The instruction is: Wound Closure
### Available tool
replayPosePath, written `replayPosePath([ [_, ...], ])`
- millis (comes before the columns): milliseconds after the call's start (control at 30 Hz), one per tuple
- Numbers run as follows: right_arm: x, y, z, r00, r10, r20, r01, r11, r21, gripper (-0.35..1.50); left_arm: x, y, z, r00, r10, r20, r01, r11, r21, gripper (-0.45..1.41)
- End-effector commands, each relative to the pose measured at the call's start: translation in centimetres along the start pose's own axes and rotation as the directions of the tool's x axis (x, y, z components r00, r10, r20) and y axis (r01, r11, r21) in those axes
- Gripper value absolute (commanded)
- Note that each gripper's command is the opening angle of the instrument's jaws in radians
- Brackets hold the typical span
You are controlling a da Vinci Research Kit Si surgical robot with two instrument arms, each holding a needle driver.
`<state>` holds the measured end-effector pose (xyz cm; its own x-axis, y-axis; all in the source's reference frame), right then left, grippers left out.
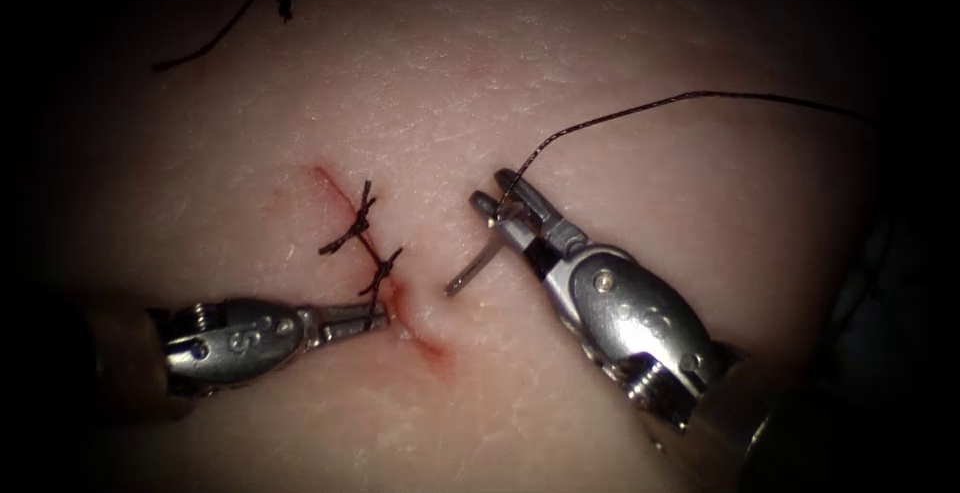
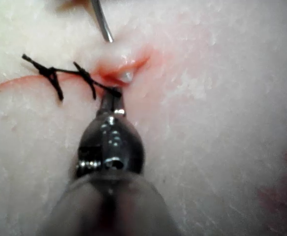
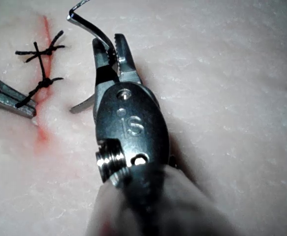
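The cut (image 1: 420, 338) runs slantwise down the tissue (image 1: 600, 53), its upper part closed by two knotted stitches (image 1: 362, 215). My right tool (image 1: 510, 198), on the right of the cut, is shut on the curved needle (image 1: 478, 263) about a third of the way from its thread end. The needle's tip has gone into the tissue just right of the cut. The thread (image 1: 640, 108) arcs up and to the right. My left tool (image 1: 368, 318) reaches in from the left, with its jaws closed on the cut's left edge (image 2: 114, 93) below the lower knot.
A loose piece of thread (image 1: 210, 38) lies at the far upper left. Red fluid (image 1: 432, 350) stains the open lower part of the cut. The cut's lips gape beyond the left tool's tip (image 2: 126, 73).
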<state>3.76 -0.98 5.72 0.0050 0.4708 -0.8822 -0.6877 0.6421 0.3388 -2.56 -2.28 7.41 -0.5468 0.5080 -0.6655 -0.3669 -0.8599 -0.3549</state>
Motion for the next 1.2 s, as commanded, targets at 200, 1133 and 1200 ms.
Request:
replayPosePath([
  [200, 0.01, 0.04, 0.03, 1.000, 0.010, -0.007, -0.010, 1.000, -0.004, -0.35, -0.14, 0.08, 0.15, 1.000, -0.010, 0.002, 0.010, 1.000, -0.009, -0.38],
  [1133, -0.49, -0.47, 0.14, 0.898, 0.430, 0.093, -0.437, 0.895, 0.083, -0.35, -0.05, -0.03, 0.17, 0.999, -0.023, 0.025, 0.024, 1.000, -0.020, -0.35],
  [1200, -0.48, -0.46, 0.15, 0.881, 0.459, 0.114, -0.469, 0.879, 0.087, -0.35, -0.04, -0.02, 0.17, 0.999, -0.025, 0.025, 0.025, 0.999, -0.020, -0.35],
])
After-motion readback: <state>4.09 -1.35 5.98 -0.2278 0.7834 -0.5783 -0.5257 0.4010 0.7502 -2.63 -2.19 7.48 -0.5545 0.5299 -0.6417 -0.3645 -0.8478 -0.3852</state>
